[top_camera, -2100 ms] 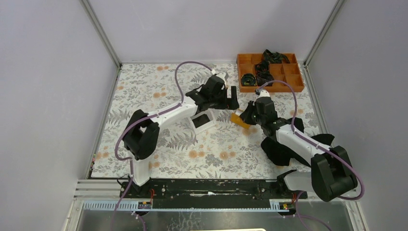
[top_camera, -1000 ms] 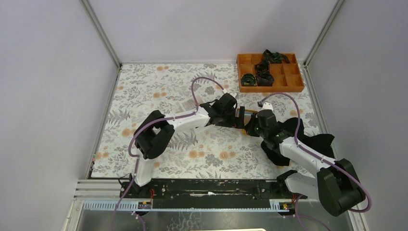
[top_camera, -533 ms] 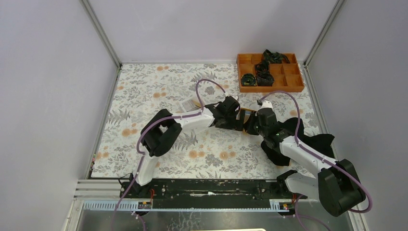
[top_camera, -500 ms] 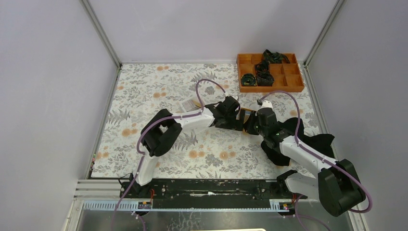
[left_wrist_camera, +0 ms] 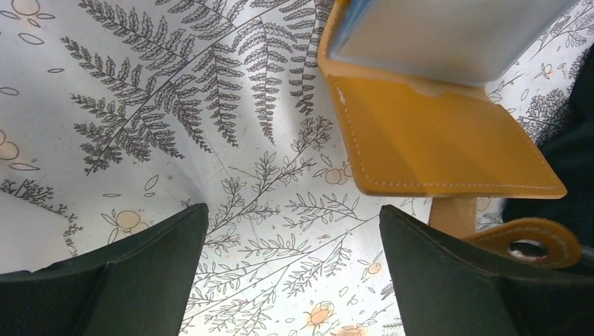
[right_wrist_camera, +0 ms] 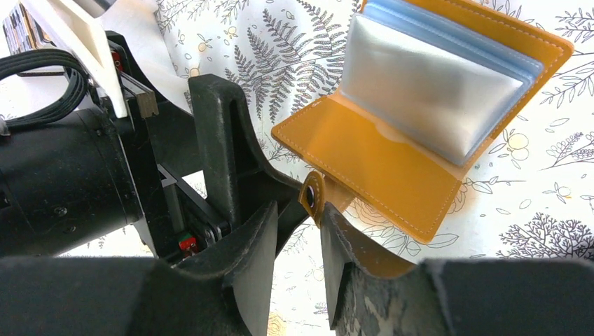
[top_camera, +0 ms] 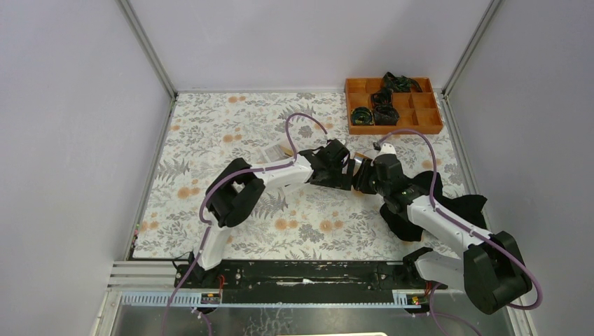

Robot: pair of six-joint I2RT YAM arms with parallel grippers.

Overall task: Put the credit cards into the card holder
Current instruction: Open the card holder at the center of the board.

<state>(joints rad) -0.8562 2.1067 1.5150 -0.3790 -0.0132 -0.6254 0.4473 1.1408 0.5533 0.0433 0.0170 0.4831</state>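
The orange-tan card holder (right_wrist_camera: 382, 157) lies open on the floral table, its pale blue sleeves (right_wrist_camera: 434, 84) fanned upward. Its clasp strap (right_wrist_camera: 312, 197) rests against the tip of one right finger. My right gripper (right_wrist_camera: 298, 217) is open, with a clear gap between its jaws and nothing clamped. My left gripper (left_wrist_camera: 291, 273) is wide open just short of the card holder (left_wrist_camera: 434, 140), only tablecloth between its fingers. From above, the left gripper (top_camera: 348, 176) and the right gripper (top_camera: 364, 182) meet at the card holder (top_camera: 360, 166). The credit cards are hidden.
An orange compartment tray (top_camera: 429, 126) with dark items stands at the back right. A black cloth (top_camera: 462, 206) lies under the right arm. A small pale printed rectangle (top_camera: 272, 151) lies beside the left arm; I cannot tell what it is.
My right gripper's jaws have parted and let go of the card holder's strap. The left arm has swung in from the back and settled close against the holder.
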